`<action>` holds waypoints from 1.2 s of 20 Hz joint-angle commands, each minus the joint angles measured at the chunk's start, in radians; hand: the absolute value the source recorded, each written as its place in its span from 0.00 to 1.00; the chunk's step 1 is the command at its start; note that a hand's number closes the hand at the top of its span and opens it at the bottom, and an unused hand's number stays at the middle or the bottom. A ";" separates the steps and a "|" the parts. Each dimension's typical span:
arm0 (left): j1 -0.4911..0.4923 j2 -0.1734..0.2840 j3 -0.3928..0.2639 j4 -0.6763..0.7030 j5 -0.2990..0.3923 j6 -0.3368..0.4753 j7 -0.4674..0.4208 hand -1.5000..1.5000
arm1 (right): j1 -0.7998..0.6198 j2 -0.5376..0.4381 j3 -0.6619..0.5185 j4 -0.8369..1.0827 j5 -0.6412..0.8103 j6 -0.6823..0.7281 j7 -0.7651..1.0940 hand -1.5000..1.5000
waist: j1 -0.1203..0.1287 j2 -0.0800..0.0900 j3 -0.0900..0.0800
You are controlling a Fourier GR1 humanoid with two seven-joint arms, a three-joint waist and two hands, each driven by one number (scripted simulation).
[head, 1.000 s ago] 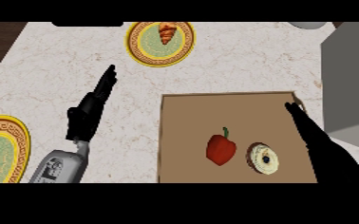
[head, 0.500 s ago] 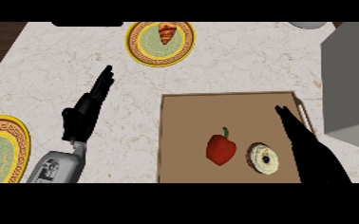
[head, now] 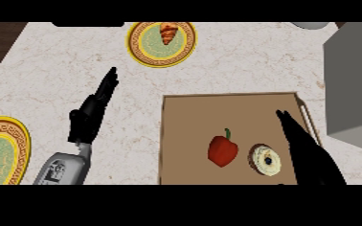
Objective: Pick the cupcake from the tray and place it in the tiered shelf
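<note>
The cupcake, pale with a dark centre, lies on the brown tray near its lower right. A red bell pepper sits just left of it. My right hand is open, its straight fingers stretched over the tray just right of the cupcake, not around it. My left hand rests open on the counter left of the tray, fingers pointing up. The grey tiered shelf stands at the right edge, only partly in view.
A yellow-rimmed plate holding a croissant lies at the top centre. Another yellow-rimmed plate shows at the left edge. A grey round object peeks in at the top right.
My right hand has slid left and down over the tray, closer to the cupcake. The left hand has hardly moved.
</note>
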 commanded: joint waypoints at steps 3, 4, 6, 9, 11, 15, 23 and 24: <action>-0.020 -0.052 -0.017 -0.005 -0.058 0.035 0.026 0.50 | -0.031 0.071 -0.042 0.149 0.026 0.016 -0.009 0.00 | 0.002 0.001 0.000; 0.003 -0.004 0.028 -0.006 -0.021 -0.037 0.013 0.50 | 0.020 0.097 0.016 0.049 0.088 0.025 0.038 0.00 | -0.001 0.000 0.000; 0.052 -0.044 -0.015 -0.070 -0.069 0.019 -0.002 0.50 | 0.034 0.088 -0.015 0.068 0.074 0.039 0.013 0.00 | 0.001 -0.001 0.000; 0.011 -0.042 0.036 0.012 -0.047 -0.018 -0.001 0.50 | -0.033 0.143 -0.050 0.178 0.078 0.036 -0.041 0.00 | 0.002 0.001 0.000; -0.005 -0.033 0.063 0.017 -0.047 -0.046 -0.017 0.50 | 0.037 0.151 -0.023 0.081 0.098 0.067 -0.017 0.00 | -0.001 0.000 0.000; -0.002 -0.042 0.067 0.019 -0.059 -0.061 -0.015 0.50 | 0.060 0.169 -0.037 0.184 0.118 0.029 -0.107 0.00 | -0.001 0.000 0.000; 0.027 -0.044 0.086 -0.038 -0.060 -0.101 0.007 0.50 | 0.040 0.189 -0.010 0.159 0.158 0.132 -0.092 1.00 | 0.001 0.000 0.000; -0.016 -0.099 0.059 0.007 -0.106 -0.028 0.021 0.50 | 0.101 0.160 0.036 0.165 0.203 0.083 -0.152 1.00 | -0.003 0.000 0.000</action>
